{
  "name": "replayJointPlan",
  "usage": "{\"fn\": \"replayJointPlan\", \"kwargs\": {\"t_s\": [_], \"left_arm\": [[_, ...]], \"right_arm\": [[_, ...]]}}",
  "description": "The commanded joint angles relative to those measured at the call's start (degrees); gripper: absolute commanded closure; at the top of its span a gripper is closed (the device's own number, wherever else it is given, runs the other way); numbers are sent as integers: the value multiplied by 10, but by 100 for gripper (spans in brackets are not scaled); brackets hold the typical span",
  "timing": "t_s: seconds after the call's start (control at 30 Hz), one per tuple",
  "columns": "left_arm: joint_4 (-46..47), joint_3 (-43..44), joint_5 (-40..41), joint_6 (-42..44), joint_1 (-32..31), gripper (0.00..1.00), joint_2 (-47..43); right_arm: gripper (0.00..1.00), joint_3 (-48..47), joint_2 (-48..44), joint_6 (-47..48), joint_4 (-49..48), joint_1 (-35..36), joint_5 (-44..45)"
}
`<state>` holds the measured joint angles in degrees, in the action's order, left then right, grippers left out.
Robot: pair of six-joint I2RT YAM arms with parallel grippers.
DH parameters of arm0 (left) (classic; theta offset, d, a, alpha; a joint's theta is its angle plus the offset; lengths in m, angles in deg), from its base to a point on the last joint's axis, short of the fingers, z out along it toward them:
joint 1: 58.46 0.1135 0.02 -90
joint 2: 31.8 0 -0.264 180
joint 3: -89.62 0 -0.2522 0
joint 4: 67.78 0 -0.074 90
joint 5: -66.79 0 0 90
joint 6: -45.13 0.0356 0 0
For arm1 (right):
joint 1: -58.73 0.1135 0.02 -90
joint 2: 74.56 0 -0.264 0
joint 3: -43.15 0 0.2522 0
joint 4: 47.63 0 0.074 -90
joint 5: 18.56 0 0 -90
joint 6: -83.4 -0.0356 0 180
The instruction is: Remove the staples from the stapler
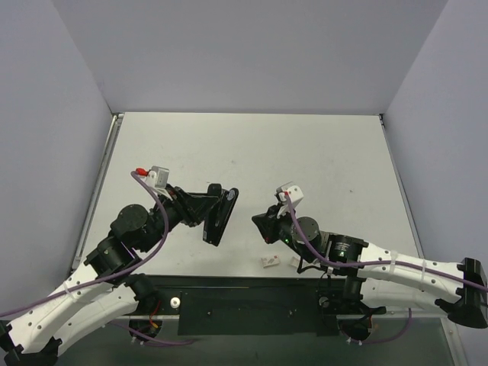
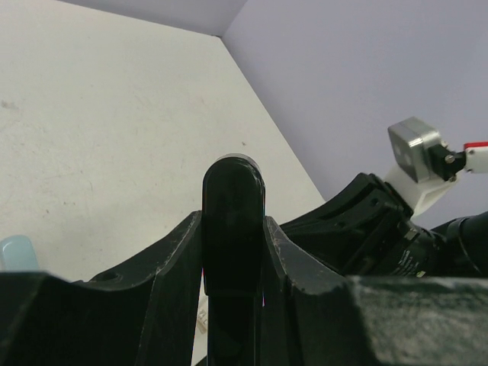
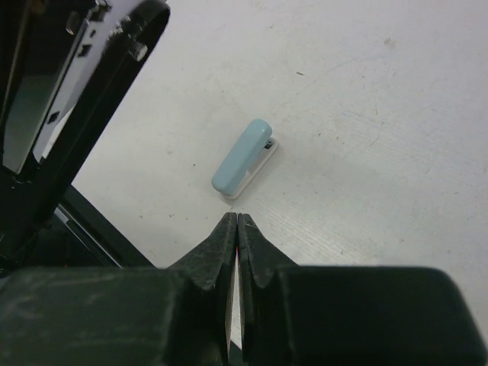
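Top external view: left pincer (image 1: 206,207) grasps the black stapler (image 1: 223,215) at centre frame, right pincer (image 1: 257,220) clenched on nothing visible just right of it; unloading judged not yet done.

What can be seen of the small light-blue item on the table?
The small light-blue item looks like a plastic mini stapler: rounded pale-blue top over a white base, a dark part at its far end. It lies flat and closed on the table, beyond the shut right gripper, touching only the table.
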<state>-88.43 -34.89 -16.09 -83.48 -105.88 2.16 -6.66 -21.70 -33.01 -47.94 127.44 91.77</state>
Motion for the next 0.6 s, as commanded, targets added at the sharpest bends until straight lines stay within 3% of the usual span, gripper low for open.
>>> {"fn": "replayJointPlan", "kwargs": {"t_s": [0.0,0.2,0.33,0.57], "left_arm": [[36,-3,-29,-9,-1,100,-21],[54,-7,-71,13,-1,100,-31],[91,-8,-146,37,-1,100,-36],[146,-26,-251,69,-1,100,-56]], "right_arm": [[100,-36,-27,23,31,0,-2],[100,-54,-57,39,104,-2,-80],[100,-60,-82,50,134,-13,-162],[100,-96,-98,71,182,-53,-384]]}}
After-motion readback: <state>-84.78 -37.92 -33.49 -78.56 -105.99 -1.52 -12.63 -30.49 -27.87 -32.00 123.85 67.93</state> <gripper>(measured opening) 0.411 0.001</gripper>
